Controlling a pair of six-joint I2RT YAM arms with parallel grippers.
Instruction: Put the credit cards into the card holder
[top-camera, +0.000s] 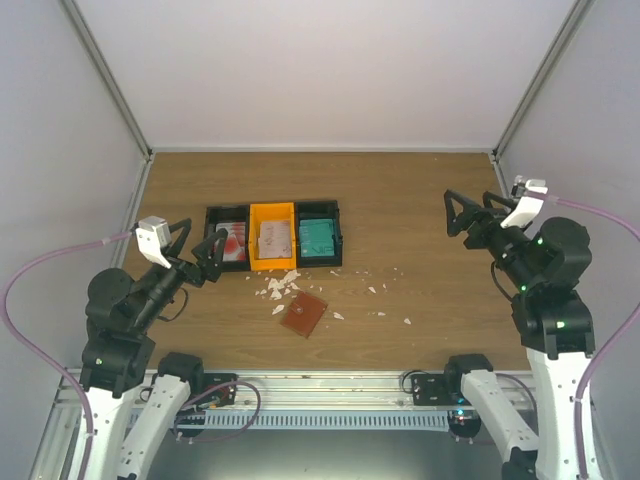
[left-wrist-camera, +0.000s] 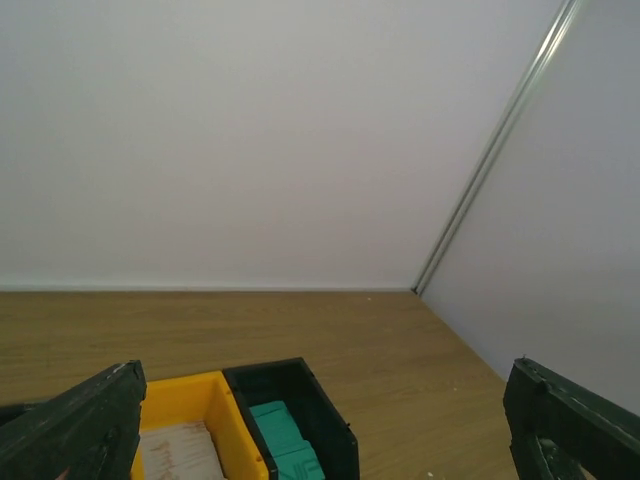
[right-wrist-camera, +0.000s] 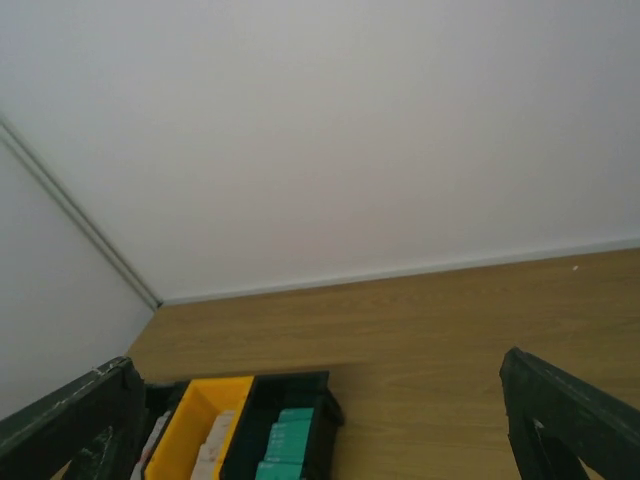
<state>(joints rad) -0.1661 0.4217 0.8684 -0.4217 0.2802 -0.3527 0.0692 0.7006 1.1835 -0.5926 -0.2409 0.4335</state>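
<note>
A: Where is the card holder (top-camera: 303, 313)?
B: Flat on the worktop (top-camera: 420, 200), on the near side of the orange bin (top-camera: 272, 212) and slightly to its right. It lies apart from the bin and is turned at an angle.
A: And the credit cards?
B: Pale cards (top-camera: 274, 239) lie inside the orange bin. White cards with red marks (top-camera: 232, 243) are in the black bin (top-camera: 212, 235) against its left side, and teal cards (top-camera: 319, 237) are in the other black bin (top-camera: 338, 235) against its right side.
A: Anything loose?
B: White scraps (top-camera: 278, 287) are scattered between the orange bin and the card holder, with more off to the right.
A: What about the end effectors?
B: The left end effector (top-camera: 206, 228) hangs left of the orange bin, near the black bin there, jaws spread wide and empty. The right end effector (top-camera: 449, 212) is well to the right of the orange bin, also wide apart and holding nothing.
</note>
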